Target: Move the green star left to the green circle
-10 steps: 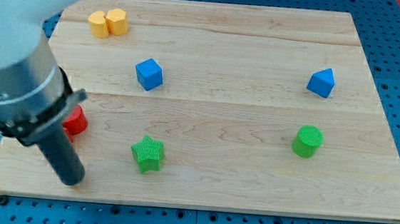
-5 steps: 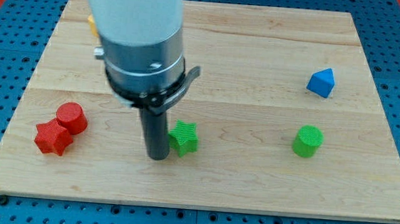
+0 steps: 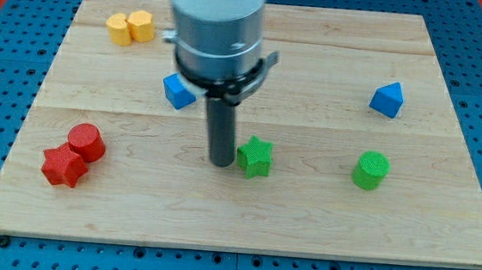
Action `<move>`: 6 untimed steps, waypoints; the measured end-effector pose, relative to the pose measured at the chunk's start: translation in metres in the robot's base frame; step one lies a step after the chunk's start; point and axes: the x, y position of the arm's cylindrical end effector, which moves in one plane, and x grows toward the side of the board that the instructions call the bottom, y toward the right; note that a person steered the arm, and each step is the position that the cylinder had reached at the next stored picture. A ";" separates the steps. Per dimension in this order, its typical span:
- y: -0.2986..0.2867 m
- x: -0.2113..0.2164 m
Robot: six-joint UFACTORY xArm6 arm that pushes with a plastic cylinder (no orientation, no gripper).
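The green star (image 3: 256, 157) lies on the wooden board (image 3: 303, 218) a little below its middle. The green circle (image 3: 370, 170) stands to the view's right of the star, with a clear gap between them. My tip (image 3: 221, 162) rests on the board at the star's left side, touching it or nearly so. The dark rod rises from it to the grey and white arm, which hides part of the board above.
A blue cube (image 3: 178, 90) sits partly behind the arm. A blue block (image 3: 387, 99) lies at the upper right. Two yellow blocks (image 3: 131, 28) lie at the upper left. A red cylinder (image 3: 86, 142) and red star (image 3: 62, 166) lie at the lower left.
My tip has swept from the board's lower left to the right. The green star has slid right ahead of it, toward the green circle. The red blocks came into view.
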 end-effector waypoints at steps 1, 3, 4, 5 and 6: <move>0.074 0.000; 0.100 0.034; 0.173 0.101; 0.316 0.095; 0.290 0.040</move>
